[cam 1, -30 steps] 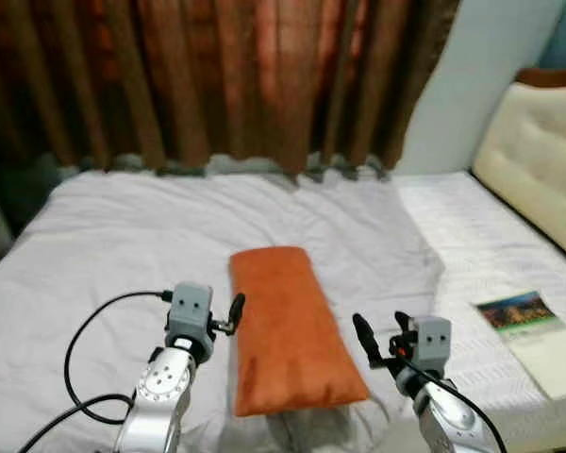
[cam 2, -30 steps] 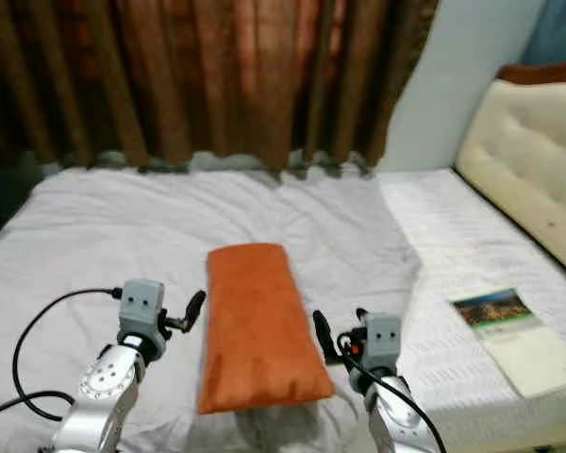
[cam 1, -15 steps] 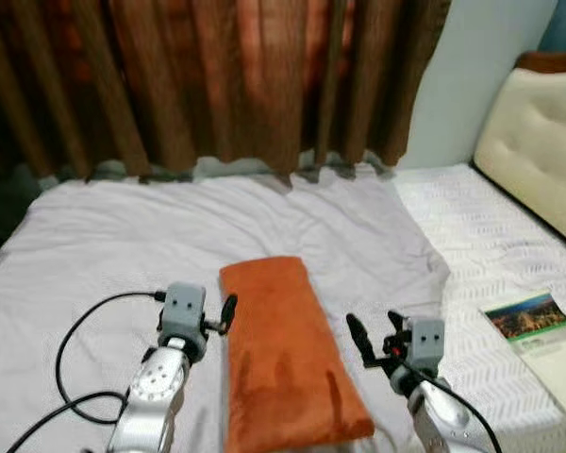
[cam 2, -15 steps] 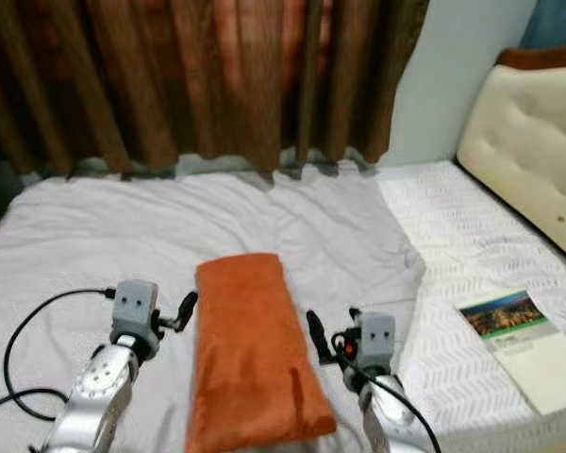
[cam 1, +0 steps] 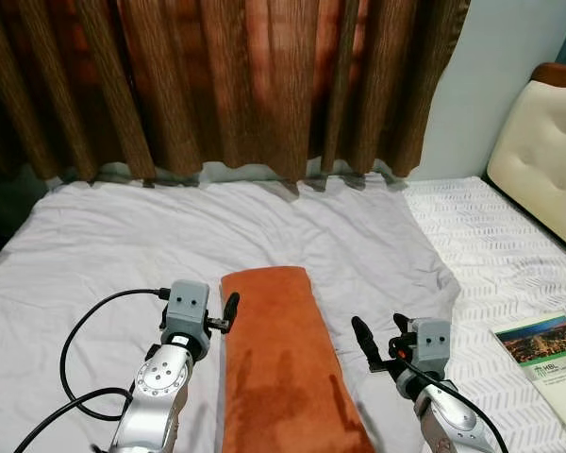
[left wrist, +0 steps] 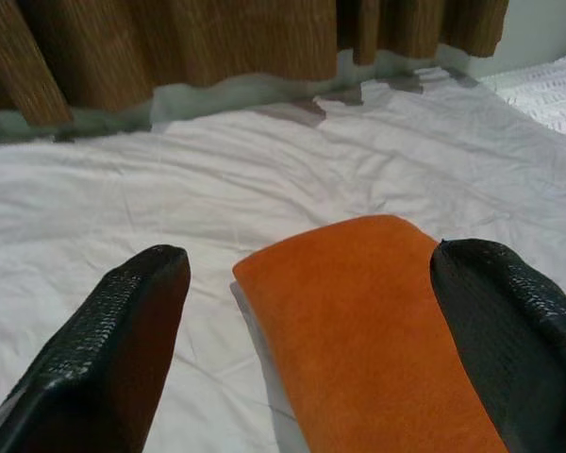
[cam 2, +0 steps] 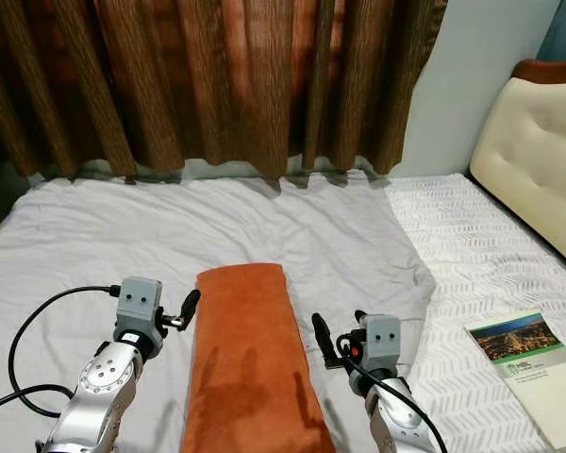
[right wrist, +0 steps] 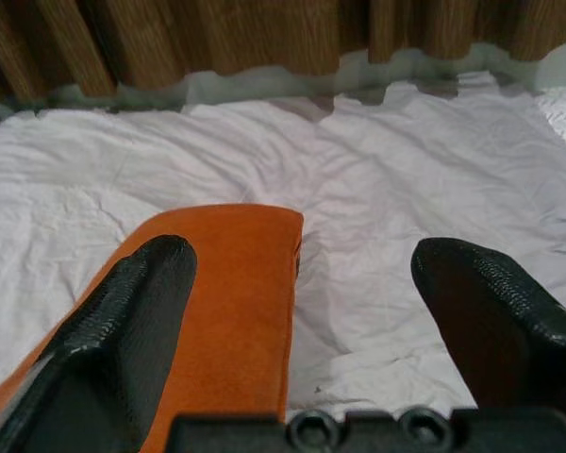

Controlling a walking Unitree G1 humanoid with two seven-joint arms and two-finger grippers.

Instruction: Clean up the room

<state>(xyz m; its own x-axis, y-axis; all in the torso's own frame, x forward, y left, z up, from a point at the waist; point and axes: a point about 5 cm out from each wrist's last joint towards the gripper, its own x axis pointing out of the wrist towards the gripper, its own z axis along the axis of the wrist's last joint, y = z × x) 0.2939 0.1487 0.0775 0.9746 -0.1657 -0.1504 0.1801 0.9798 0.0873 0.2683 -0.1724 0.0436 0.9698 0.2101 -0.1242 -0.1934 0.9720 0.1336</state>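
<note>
Orange pillow: long, flat, lying lengthwise on the grey bedsheet of the bed, between the two arms.

Left end effector: fingers spread wide, released, holding nothing; one finger just beside the pillow's left edge, the pillow's far end seen between the fingers.

Right end effector: fingers spread, released, empty; poised at the pillow's right edge.

Booklet: green landscape cover, flat on the white patterned mattress to the right, well apart from the pillow.

Brown curtains: hanging behind the bed.

Cream tufted headboard: at far right.
</note>
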